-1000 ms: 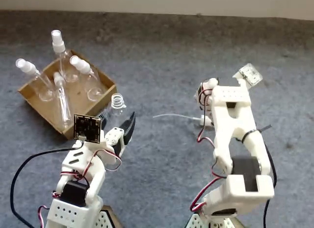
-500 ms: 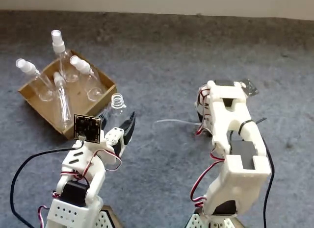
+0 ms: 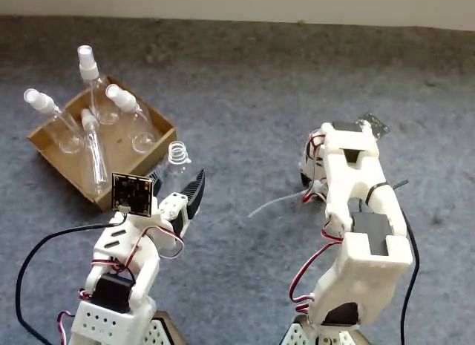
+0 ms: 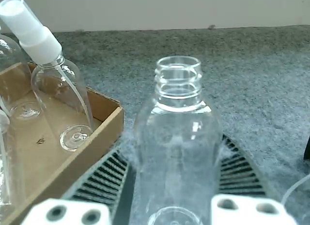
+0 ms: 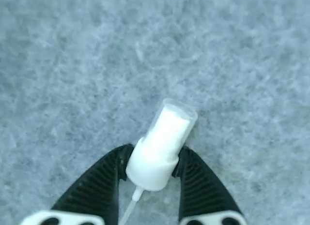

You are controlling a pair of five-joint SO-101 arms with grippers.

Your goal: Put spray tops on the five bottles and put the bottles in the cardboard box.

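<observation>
Capping is standing at four of five: four capped bottles [image 3: 121, 99] are sitting in the box [image 3: 65, 169]. The left gripper [image 4: 174, 152] is clamping the last bottle [image 4: 178, 113], which is uncapped and upright, just beside the box wall. The right gripper [image 5: 154, 156] is pinching the spray top [image 5: 162, 138] by its collar, low over the carpet [image 3: 245, 85] and well apart from that bottle, with its dip tube [image 3: 273, 204] trailing out sideways.

Risks, as judged:
- The long, flexible tube is liable to miss the narrow neck and buckle against the rim.
- A pinch on a round collar may be letting the top tilt.
- The smooth bottle could twist in the jaws during screwing.

Markings: no label or print is showing on the bottles, top or box.
</observation>
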